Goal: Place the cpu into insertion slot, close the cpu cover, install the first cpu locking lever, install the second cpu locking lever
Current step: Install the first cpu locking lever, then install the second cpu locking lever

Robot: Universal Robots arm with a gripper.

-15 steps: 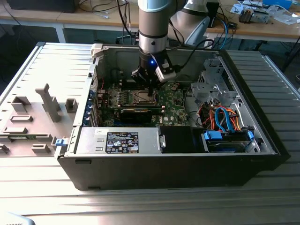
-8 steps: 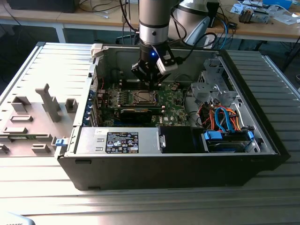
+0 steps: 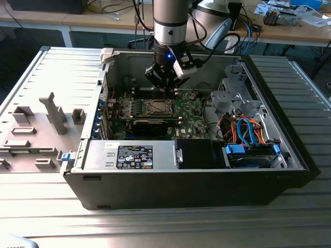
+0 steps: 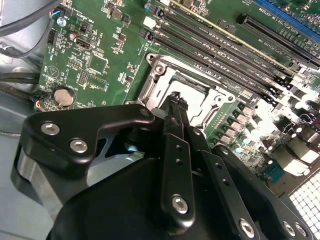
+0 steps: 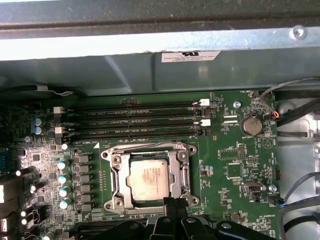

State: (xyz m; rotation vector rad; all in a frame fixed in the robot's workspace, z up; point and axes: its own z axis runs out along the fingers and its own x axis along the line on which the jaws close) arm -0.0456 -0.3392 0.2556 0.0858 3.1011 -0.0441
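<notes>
The cpu, a small silver-grey square, lies flat in the insertion slot on the green board. The cpu cover, a silver frame, lies down around it with the chip showing through its window. A thin wire lever runs along the socket's edge beside the memory slots. My gripper has its black fingers together at the socket's opposite edge, just over the cover's rim. In the second wrist view the gripper ends at the socket, with nothing visible between its fingers. The exterior view has the gripper low over the board.
Long memory slots and a coin battery flank the socket, and the case wall rises behind. A long black card, a power supply and a drive cage with blue and orange cables crowd the case.
</notes>
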